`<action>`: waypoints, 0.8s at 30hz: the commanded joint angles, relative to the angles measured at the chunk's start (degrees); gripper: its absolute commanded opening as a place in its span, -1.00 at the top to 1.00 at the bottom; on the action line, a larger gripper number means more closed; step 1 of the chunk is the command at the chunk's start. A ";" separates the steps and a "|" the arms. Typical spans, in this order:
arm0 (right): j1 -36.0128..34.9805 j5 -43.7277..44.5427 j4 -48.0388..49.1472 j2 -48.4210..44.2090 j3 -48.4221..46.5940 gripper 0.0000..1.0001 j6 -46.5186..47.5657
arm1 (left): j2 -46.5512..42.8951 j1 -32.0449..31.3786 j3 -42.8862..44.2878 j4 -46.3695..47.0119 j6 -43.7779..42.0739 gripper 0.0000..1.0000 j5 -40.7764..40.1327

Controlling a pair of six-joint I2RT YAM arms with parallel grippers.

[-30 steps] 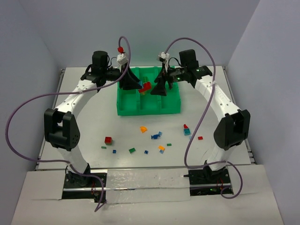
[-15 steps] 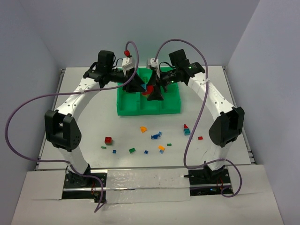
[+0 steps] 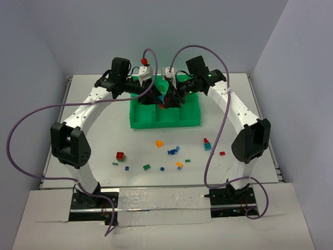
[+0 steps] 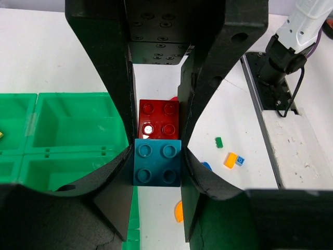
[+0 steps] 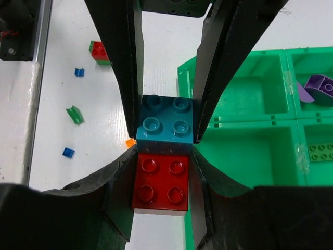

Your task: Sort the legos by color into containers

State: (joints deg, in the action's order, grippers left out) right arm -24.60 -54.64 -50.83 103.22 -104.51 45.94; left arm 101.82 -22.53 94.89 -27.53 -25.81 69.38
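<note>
Above the bright green tray of containers (image 3: 164, 121) my two grippers meet tip to tip over a pair of joined legos. The left gripper (image 4: 156, 156) is shut on the teal brick (image 4: 157, 167). The red brick (image 4: 158, 119) stuck to it reaches beyond the fingertips. In the right wrist view the right gripper (image 5: 161, 174) is shut on that red brick (image 5: 160, 182), and the teal brick (image 5: 167, 124) sits between the other arm's fingers. From the top view, the left gripper (image 3: 156, 97) and right gripper (image 3: 171, 97) hide most of the pair.
Loose legos lie on the white table in front of the tray: an orange piece (image 3: 159, 142), a blue one (image 3: 171, 151), a red-and-green stack (image 3: 120, 155), a green plate (image 3: 146, 167). A purple piece (image 5: 317, 86) and a green plate (image 5: 320, 151) lie in tray compartments.
The right gripper has swung left to meet the left gripper and closed its open jaws on the red brick. The left gripper, still holding the teal brick, shifted slightly right.
</note>
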 commanded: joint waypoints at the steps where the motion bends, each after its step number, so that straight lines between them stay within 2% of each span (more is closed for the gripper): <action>1: -0.02 2.74 -5.89 0.90 -1.15 0.51 1.46 | -1.47 0.30 1.42 3.61 -0.25 1.00 -1.13; 3: -0.09 3.56 -7.58 1.77 -1.43 0.72 1.96 | -2.36 0.32 0.33 5.31 1.67 1.00 -1.84; 4: -0.02 4.68 -8.63 2.59 -1.95 0.94 2.04 | -3.04 0.61 -0.72 10.00 3.76 1.00 -2.66; 5: -0.09 5.20 -9.30 2.84 -2.17 1.00 2.12 | -3.51 0.80 -2.01 12.74 5.49 1.00 -2.99; 7: -0.11 5.56 -9.53 2.87 -1.95 1.00 2.22 | -4.22 1.40 -2.71 18.58 10.05 1.00 -3.34; 9: -0.10 7.06 -9.20 2.78 -1.15 1.00 2.31 | -4.61 2.56 -3.56 26.57 19.62 1.00 -4.49; 14: -0.10 9.32 -9.03 2.87 0.14 1.00 3.25 | -3.59 5.59 -0.93 36.49 29.93 1.00 -6.50; 18: 0.24 10.92 -8.60 3.20 1.20 1.00 3.87 | -3.23 6.87 0.01 35.77 29.55 1.00 -7.75; 21: 1.15 12.12 -7.34 3.91 0.98 1.00 3.78 | -2.57 7.81 0.32 31.44 26.74 1.00 -8.82; 24: 3.36 13.47 -4.46 4.89 0.57 1.00 2.41 | -1.71 8.43 0.51 24.76 17.87 1.00 -10.74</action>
State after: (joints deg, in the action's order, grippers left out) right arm -23.89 -43.35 -58.07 106.84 -103.50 48.93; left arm 100.82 -14.77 93.13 2.71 -1.01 61.41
